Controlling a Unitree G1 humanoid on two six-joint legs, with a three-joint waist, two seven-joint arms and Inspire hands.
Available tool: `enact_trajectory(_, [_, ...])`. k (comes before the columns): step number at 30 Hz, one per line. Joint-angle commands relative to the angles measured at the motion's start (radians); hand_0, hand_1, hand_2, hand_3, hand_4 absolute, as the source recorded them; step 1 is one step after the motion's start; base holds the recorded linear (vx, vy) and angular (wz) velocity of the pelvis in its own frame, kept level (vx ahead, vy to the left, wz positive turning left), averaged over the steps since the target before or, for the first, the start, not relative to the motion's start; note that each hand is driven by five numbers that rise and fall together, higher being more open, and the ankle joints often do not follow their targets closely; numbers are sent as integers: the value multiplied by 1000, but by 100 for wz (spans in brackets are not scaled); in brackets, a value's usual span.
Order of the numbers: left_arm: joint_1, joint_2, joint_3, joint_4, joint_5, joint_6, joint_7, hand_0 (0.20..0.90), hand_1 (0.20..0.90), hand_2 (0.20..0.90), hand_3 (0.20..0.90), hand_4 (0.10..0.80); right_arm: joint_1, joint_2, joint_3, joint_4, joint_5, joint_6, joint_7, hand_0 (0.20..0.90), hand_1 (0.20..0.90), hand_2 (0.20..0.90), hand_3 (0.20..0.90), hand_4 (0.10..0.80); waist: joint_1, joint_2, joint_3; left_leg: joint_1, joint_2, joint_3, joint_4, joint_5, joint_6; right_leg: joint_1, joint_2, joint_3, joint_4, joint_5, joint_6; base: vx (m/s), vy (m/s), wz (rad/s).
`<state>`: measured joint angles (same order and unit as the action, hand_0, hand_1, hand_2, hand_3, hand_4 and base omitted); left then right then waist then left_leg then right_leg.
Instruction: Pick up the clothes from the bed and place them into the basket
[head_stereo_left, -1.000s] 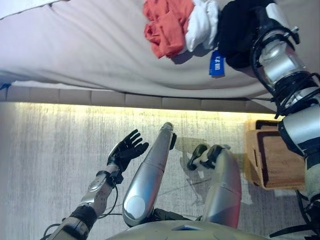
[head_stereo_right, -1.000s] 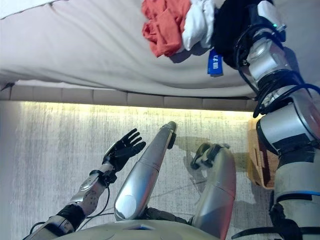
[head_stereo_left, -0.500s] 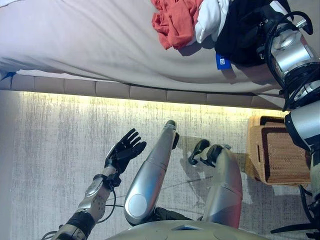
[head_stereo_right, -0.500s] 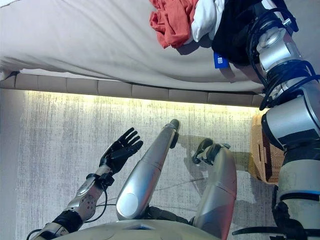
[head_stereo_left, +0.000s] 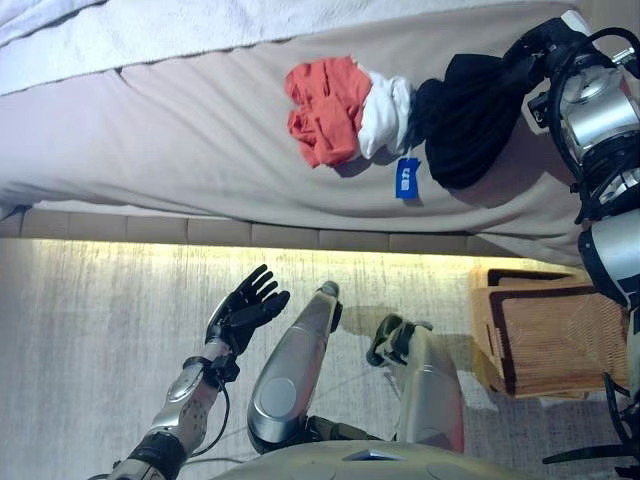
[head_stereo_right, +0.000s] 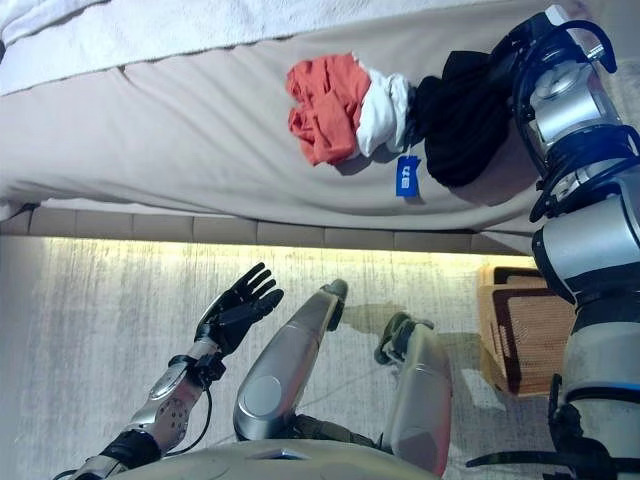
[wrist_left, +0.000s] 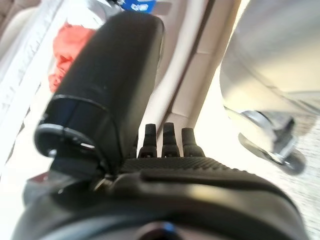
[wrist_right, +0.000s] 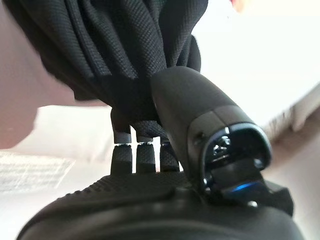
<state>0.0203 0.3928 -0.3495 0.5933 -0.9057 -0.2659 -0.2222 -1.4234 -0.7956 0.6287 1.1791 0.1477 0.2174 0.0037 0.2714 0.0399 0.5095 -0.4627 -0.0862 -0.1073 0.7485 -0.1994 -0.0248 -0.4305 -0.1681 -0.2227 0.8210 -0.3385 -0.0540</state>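
On the bed (head_stereo_left: 180, 130), grey-beige cover: three crumpled garments in a touching row. Orange-red garment (head_stereo_left: 325, 108) at the robot's left; white garment (head_stereo_left: 386, 115) in the middle; black garment (head_stereo_left: 465, 118) at the right, a blue tag (head_stereo_left: 406, 178) with white print, unreadable, hanging at its lower edge. Right hand (wrist_right: 165, 125): thumb and fingers pinched on the black cloth. Left hand (head_stereo_left: 245, 305): fingers spread, holding nothing, over the floor. Wicker basket (head_stereo_left: 545, 340) on the floor, right of the robot.
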Motion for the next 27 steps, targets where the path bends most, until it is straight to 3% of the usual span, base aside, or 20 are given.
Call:
enact_trajectory(1, [86, 7, 1, -49, 41, -22, 1, 900, 900, 900, 900, 800, 55, -115, -3, -80, 20, -83, -68, 300, 300, 300, 200, 100, 1, -23, -172, 14, -26, 52, -48, 71, 45, 105, 60, -83, -103, 79, -27, 79, -25, -19])
enact_trajectory(7, [69, -4, -12, -28, 54, -16, 26, 900, 900, 900, 900, 800, 118, -159, -57, -104, 70, -146, -85, 300, 300, 300, 200, 100, -33, -38, -195, 94, -7, 68, -121, 68, 49, 186, 77, -64, -198, 103, -25, 49, -16, -21])
enact_trajectory(8, [64, -5, -15, -27, 56, -14, 31, 900, 900, 900, 900, 800, 132, -169, -69, -119, 86, -150, -89, 300, 300, 300, 200, 100, -42, -41, -204, 100, -5, 70, -152, 97, 52, 190, 77, -70, -230, 131, -29, -14, -13, -18])
enact_trajectory(16, [39, -17, -23, 19, 67, 17, 62, 900, 900, 900, 900, 800, 243, -228, -177, -211, 222, -206, -87, 300, 300, 300, 200, 100, -104, -65, -248, 232, 20, 107, -281, 95, 52, 298, 101, -32, -382, 169, -13, 49, -15, -17])
enact_trajectory(27, [17, -65, 27, 133, 45, 59, 118, 900, 900, 900, 900, 800, 440, -315, -320, -386, 347, -254, -70, 300, 300, 300, 200, 100, -210, -95, -365, 420, 44, 178, -562, 128, 43, 398, 130, 52, -613, 260, 39, 51, -2, -23])
